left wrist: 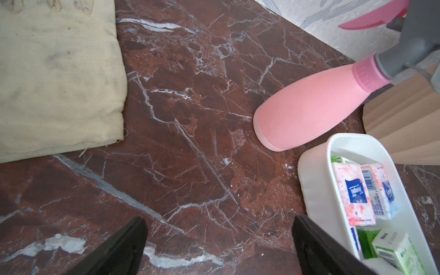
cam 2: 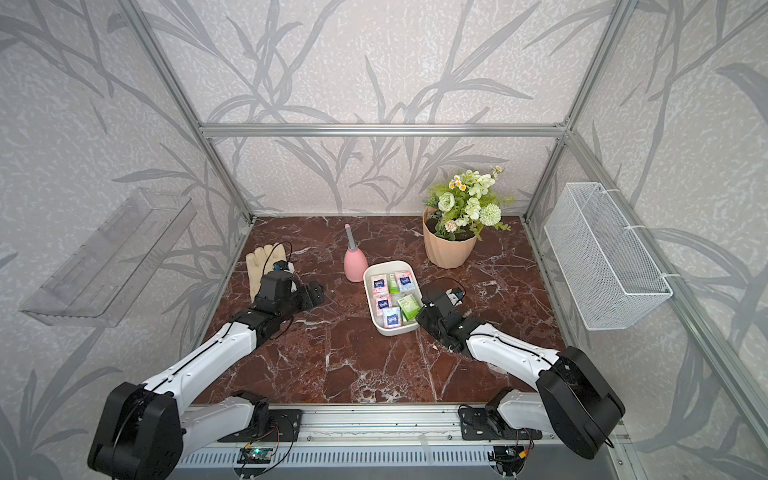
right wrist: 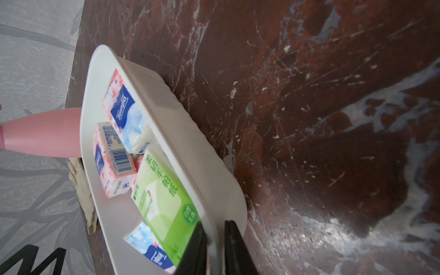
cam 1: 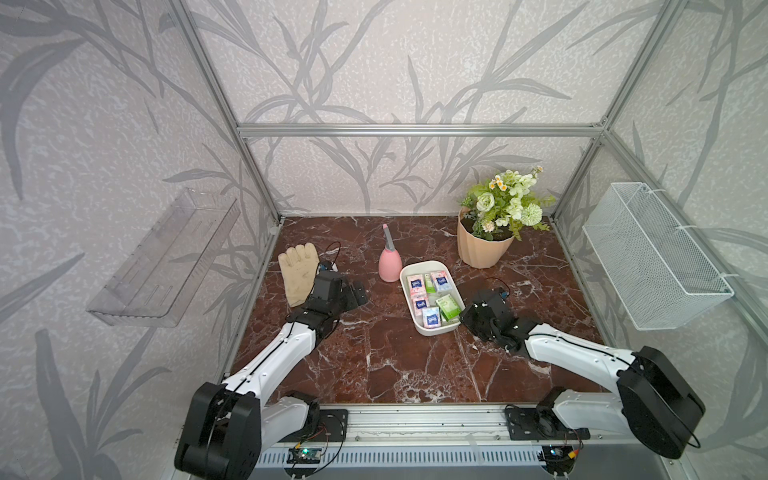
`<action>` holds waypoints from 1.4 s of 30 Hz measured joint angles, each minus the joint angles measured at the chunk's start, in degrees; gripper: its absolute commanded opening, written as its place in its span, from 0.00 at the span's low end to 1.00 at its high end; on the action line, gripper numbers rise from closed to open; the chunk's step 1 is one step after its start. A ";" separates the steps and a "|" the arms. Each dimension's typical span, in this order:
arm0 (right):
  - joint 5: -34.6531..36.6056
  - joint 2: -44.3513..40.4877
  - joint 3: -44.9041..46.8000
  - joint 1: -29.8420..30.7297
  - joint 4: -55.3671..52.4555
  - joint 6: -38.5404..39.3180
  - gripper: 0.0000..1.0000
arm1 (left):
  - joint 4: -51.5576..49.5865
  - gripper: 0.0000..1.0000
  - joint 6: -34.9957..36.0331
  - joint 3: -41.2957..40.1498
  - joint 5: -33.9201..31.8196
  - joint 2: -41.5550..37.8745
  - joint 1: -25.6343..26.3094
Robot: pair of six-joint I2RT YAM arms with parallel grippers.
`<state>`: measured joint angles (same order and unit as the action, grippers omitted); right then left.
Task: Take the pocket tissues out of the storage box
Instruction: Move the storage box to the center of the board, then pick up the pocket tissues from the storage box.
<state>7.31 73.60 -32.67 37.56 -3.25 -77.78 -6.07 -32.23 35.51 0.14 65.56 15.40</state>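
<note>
- In both top views, the shallow white plastic storage box (cam 1: 434,331) sits on the red-brown marble tabletop (cam 1: 395,365), and the floral pink-and-blue and green pocket tissues (cam 1: 419,300) lie inside it. The right gripper (cam 1: 461,319) is at the box's near right corner. The left gripper (cam 1: 359,293) is beside a cream fabric glove (cam 1: 297,274).
- In the left wrist view, the left gripper (left wrist: 217,228) has its jaws spread wide over bare marble and holds nothing. A pink plastic spray bottle (left wrist: 307,104) stands just beside the box.
- In the right wrist view, the right gripper (right wrist: 215,238) is clamped on the box's side wall, with one finger inside next to a green packet (right wrist: 164,195) and one outside.
</note>
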 measured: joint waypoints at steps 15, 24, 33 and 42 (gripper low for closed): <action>2.75 5.75 -3.15 3.13 2.78 -5.95 0.50 | -2.78 1.00 -0.79 3.43 0.22 0.07 1.49; 9.11 -6.91 -5.62 2.80 -9.92 4.00 0.70 | -6.40 1.00 0.66 11.08 -0.07 2.56 8.28; 9.70 -17.11 -6.58 -5.20 -18.97 23.78 0.84 | -12.15 1.00 1.05 23.56 -6.71 15.85 21.75; 7.04 -24.83 -7.13 -14.25 -25.73 35.82 0.99 | -22.23 0.98 -0.79 40.37 -14.01 30.88 27.80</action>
<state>14.35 48.77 -39.79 23.31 -28.97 -41.95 -28.29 -33.01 75.88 -13.87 96.44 43.20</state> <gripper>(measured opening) 0.991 0.992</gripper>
